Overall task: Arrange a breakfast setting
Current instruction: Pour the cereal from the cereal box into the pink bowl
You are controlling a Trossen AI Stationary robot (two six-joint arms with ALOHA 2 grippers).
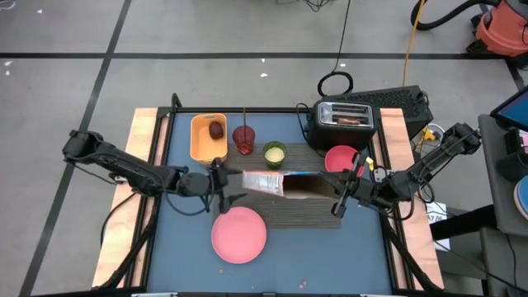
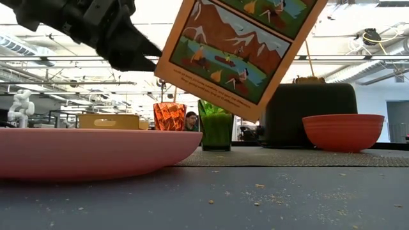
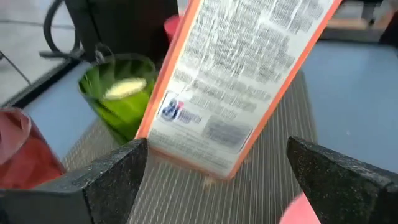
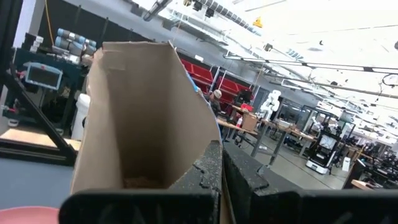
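Observation:
A cereal box [image 1: 276,182] hangs tilted above the dark woven placemat [image 1: 313,216]. My right gripper [image 1: 339,199] is shut on its open end. My left gripper [image 1: 221,188] is open, and its fingers [image 3: 112,180] stand on either side of the box's closed end [image 3: 205,155] without touching it. The pink plate [image 1: 239,233] lies on the table near the front. The red tumbler [image 1: 244,139] and the green cup [image 1: 275,153] stand behind the box. The pink-red bowl [image 1: 339,158] sits on the placemat. The dark-red fruit [image 1: 216,129] lies in an orange tray [image 1: 198,142]. Toast [image 1: 347,120] sits in the toaster. My right gripper pinches one cardboard wall at the box's open mouth [image 4: 219,163], one finger [image 4: 202,177] inside the box and one outside. It comes from the table's right side. The box is lifted clear of the table, tilted, with its closed end lower [image 2: 249,115].
A black toaster [image 1: 345,124] stands at the table's far right behind the bowl, with its cord running off the back. The orange tray sits at the far left. Wooden strips [image 1: 142,157] edge the table on both sides.

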